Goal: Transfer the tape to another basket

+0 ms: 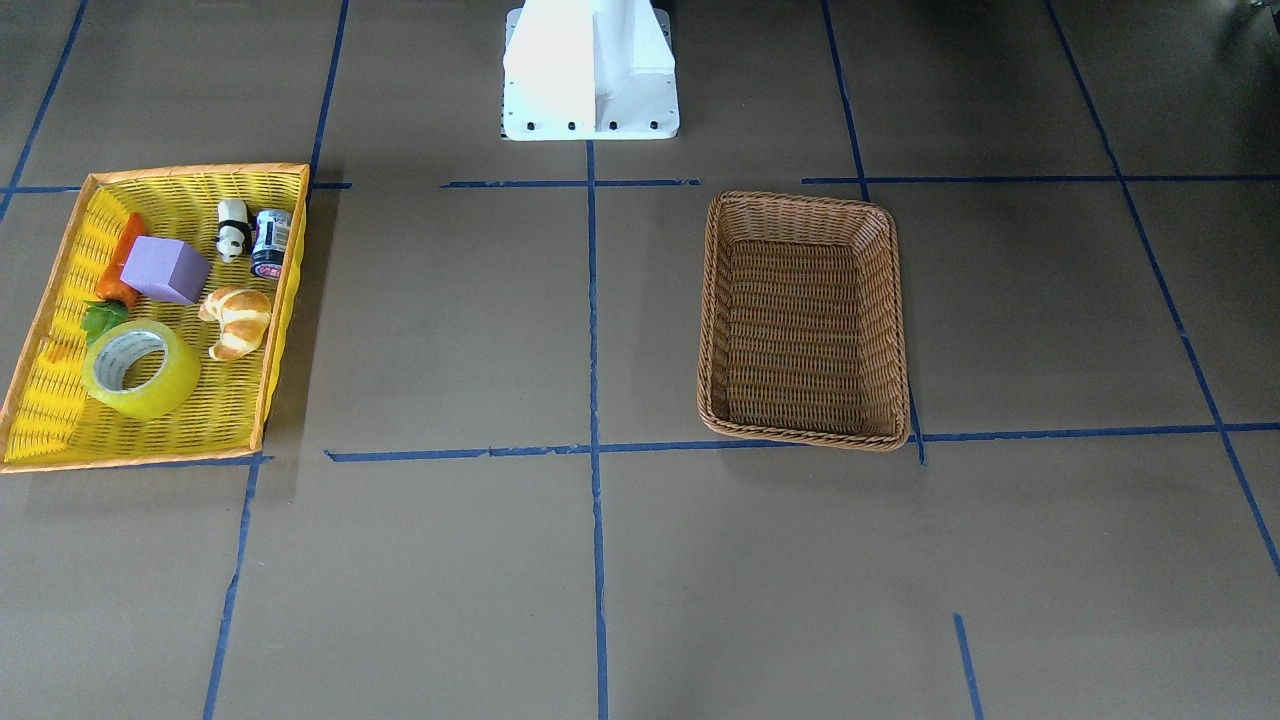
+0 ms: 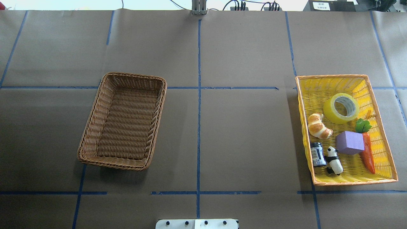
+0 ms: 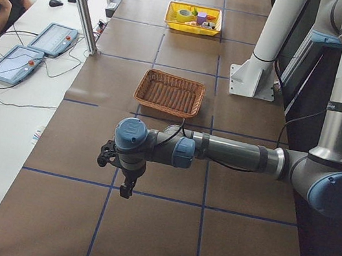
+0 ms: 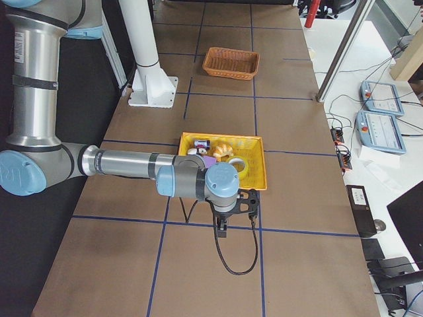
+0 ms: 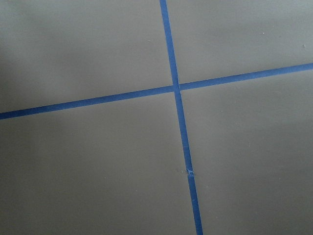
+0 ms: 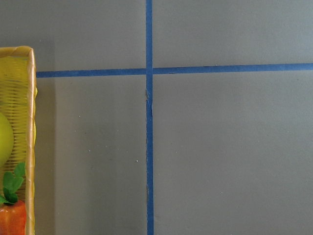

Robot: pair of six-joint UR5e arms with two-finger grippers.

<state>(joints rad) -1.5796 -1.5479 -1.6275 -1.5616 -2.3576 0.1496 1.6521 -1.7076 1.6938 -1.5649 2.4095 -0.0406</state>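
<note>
The yellow-green tape [image 1: 140, 368] lies flat in the yellow basket [image 1: 40, 430], beside a croissant [image 1: 238, 320]; it also shows in the overhead view [image 2: 341, 108]. The brown wicker basket [image 1: 800, 437] stands empty across the table's middle, at the overhead view's left [image 2: 111, 161]. My left gripper [image 3: 124, 189] shows only in the exterior left view, hanging over bare table well short of the wicker basket [image 3: 169, 93]. My right gripper [image 4: 221, 231] shows only in the exterior right view, just outside the yellow basket [image 4: 254, 142]. I cannot tell whether either is open or shut.
The yellow basket also holds a purple block [image 2: 349, 143], a carrot [image 2: 368, 156], a panda figure [image 2: 334, 160] and a small can [image 2: 317, 154]. The robot's white base [image 1: 590, 70] stands at the table's edge. Blue tape lines [image 2: 198, 127] cross the brown table.
</note>
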